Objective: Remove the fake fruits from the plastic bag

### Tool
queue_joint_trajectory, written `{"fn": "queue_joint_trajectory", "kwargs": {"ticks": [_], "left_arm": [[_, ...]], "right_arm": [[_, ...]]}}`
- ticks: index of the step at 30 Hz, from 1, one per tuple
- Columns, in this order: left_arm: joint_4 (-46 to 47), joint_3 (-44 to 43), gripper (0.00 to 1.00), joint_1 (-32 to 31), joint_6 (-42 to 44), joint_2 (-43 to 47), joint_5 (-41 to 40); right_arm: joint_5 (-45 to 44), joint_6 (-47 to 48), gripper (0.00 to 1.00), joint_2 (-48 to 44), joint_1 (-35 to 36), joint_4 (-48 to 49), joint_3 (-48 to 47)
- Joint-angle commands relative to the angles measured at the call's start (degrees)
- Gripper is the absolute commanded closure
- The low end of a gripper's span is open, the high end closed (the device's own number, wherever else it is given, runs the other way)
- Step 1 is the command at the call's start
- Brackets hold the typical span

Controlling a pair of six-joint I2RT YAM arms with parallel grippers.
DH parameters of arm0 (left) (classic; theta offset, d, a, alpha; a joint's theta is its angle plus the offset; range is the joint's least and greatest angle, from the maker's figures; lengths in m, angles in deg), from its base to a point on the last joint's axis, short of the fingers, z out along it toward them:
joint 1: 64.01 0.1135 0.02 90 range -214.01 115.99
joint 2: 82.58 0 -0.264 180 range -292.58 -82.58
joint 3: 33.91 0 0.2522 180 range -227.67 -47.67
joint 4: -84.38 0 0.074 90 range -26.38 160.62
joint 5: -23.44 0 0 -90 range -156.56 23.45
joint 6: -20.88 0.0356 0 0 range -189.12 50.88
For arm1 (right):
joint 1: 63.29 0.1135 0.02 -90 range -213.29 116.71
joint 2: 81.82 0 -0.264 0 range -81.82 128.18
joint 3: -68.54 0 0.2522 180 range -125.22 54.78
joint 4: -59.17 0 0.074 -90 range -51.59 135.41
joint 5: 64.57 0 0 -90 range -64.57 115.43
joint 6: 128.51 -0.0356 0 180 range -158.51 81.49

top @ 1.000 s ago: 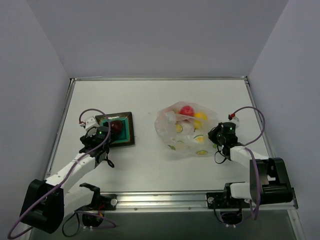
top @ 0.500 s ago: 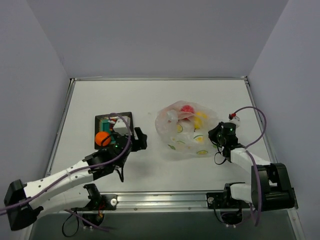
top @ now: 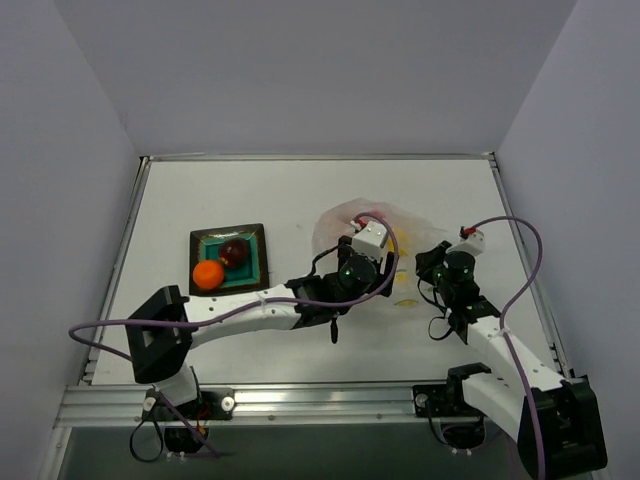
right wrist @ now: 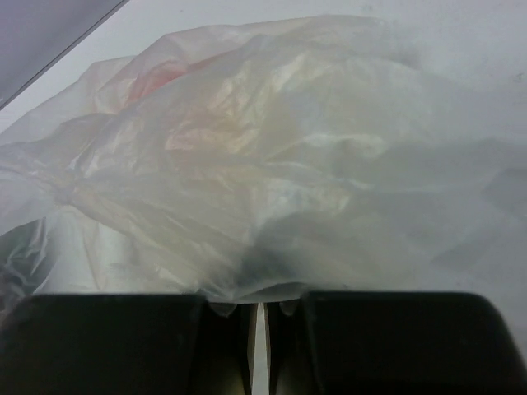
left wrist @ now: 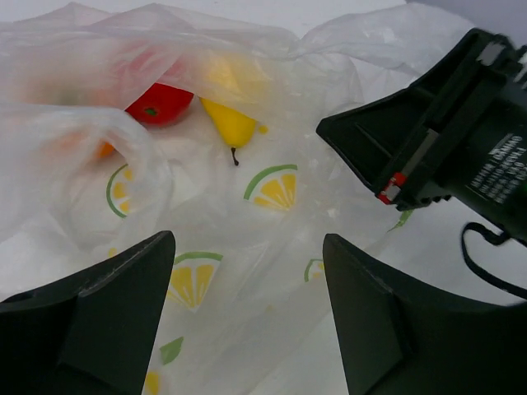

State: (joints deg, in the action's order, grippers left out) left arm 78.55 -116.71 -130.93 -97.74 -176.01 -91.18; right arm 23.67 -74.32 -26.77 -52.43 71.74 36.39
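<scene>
The right tool [right wrist: 257, 311] is being used, clamped on the plastic bag [right wrist: 272, 164], to steady it for the left tool [left wrist: 247, 247], jaws apart.

The left arm [top: 240, 305] reaches far from its base toward the centre, almost fully stretched. The left gripper [left wrist: 247, 247] points forward and down, with its two fingers [left wrist: 107, 321] standing wide apart. The right arm [top: 497, 342] is bent and leans inward. The right gripper [right wrist: 257, 317] has its fingers pressed together on a fold of the plastic bag [right wrist: 247, 164].
</scene>
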Motion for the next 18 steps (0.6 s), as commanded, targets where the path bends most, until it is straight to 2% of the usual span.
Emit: {"fn": "queue_joint_trajectory", "kwargs": {"ticks": [1,3,6,10,11,14,16,18], "left_arm": [[0.17,-3.65,0.3,1.51,2.96,-2.1,-3.84],[-2.11,-3.48,0.3,2.75,2.35,-2.46,-7.08],[-2.13,-0.5,0.3,2.32,3.39,1.65,-11.76],[-0.8,3.03,0.21,0.04,5.76,12.45,-9.4],[-1.94,2.94,0.15,-0.58,6.12,13.96,-7.74],[-6.15,1.1,0.06,-1.2,6.3,19.85,-2.72],[-10.88,0.75,0.04,-1.29,6.47,24.07,-2.45],[-14.15,0.48,0.03,-1.11,7.26,26.7,-5.42]], "right_arm": [[-2.81,1.53,1.0,-2.83,3.29,-6.09,-4.1],[-3.25,2.23,1.0,-4.33,5.14,-10.3,-5.94],[-4.12,3.29,1.0,-7.84,5.76,-14.79,-8.85],[-5.36,3.64,1.0,-9.35,5.76,-16.04,-9.21],[-5.53,3.73,1.0,-9.0,5.76,-16.13,-9.03],[-5.97,3.73,1.0,-7.5,5.85,-16.04,-9.03],[-6.59,4.08,1.0,-7.15,5.85,-16.13,-9.12],[-7.03,4.52,1.0,-7.06,5.94,-16.13,-9.21]]}}
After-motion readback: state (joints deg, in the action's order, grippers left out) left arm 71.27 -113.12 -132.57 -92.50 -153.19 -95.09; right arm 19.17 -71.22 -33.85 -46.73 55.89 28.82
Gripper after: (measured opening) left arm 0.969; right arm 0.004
